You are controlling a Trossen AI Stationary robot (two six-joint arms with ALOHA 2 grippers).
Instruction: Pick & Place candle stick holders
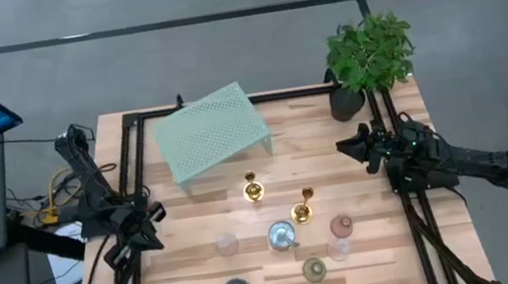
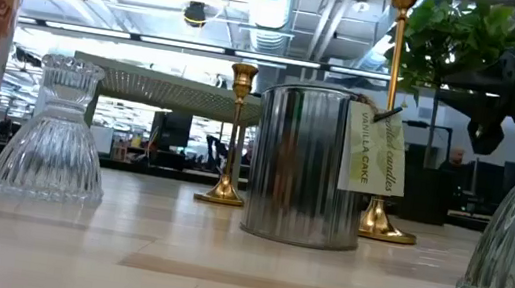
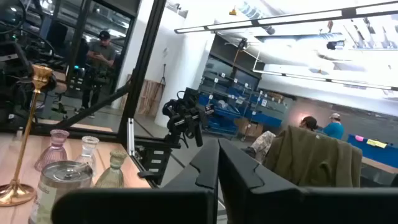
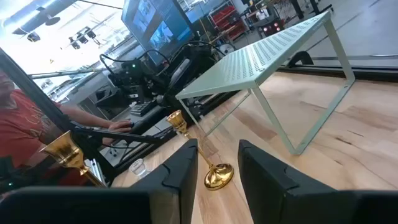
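On the wooden surface point(image 1: 356, 157) the candle stick holders are standing in a loose group in the lower middle part, and nothing is being held yet. The short gold candlestick point(image 1: 253, 190) is standing upright just in front of the mint-green rack point(image 1: 213, 130), and the tall gold candlestick point(image 1: 303, 210) is standing a little toward 4 o'clock from it, near a silvery metal cup point(image 1: 282, 235). The right end effector point(image 1: 352, 145) is hovering at the right side of the surface, below the potted plant point(image 1: 369, 56), with its fingers point(image 4: 180, 171) standing apart and holding nothing. From it the short gold candlestick is lying toward about 8 o'clock in the high view, and its wrist camera is showing this candlestick point(image 4: 199, 154) straight ahead between the fingers. The long axis of the candlestick is vertical, so I think a sideways grip on the stem is fitting. The left end effector point(image 1: 150, 216) is waiting at the left side with its fingers point(image 3: 208, 165) nearly together, and the same candlestick is lying toward about 3 o'clock from it. Both arms are seeming about equally near, but the right one is already pointing at it.
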